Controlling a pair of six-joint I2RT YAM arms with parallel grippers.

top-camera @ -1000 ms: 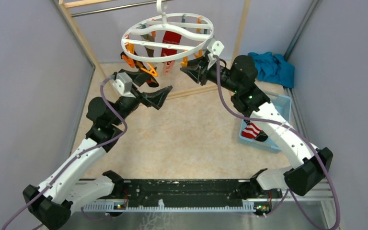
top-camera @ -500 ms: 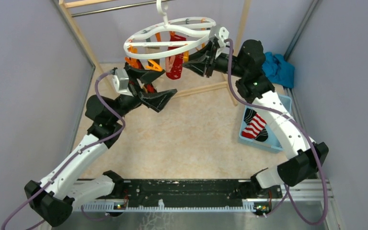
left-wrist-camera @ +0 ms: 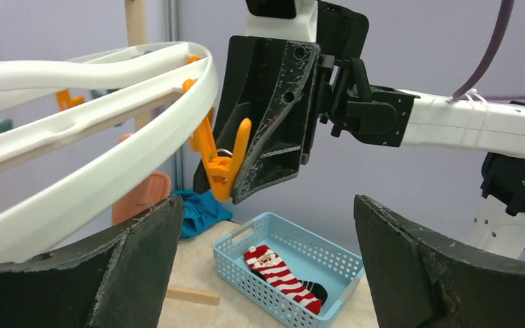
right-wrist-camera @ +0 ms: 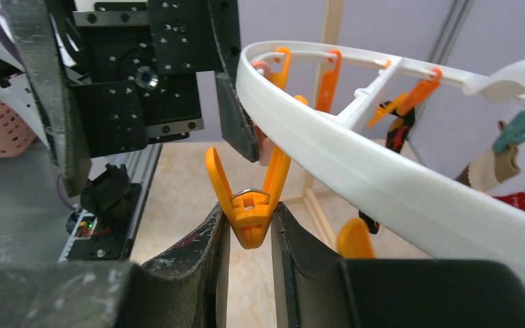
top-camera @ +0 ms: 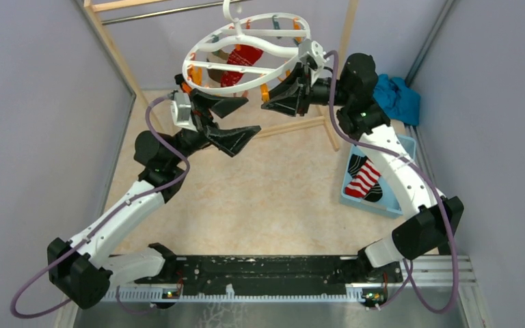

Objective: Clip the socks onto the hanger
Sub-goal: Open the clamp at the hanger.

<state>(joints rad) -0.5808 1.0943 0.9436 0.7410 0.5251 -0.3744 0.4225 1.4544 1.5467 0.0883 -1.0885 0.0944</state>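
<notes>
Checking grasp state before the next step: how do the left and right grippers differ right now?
The left gripper has its jaws wide open; the right gripper has its jaws closed. The left gripper holds nothing; the right gripper pinches an orange clip that hangs from the rim of the hanger. Shared: both are raised at the hanger and face each other.
</notes>
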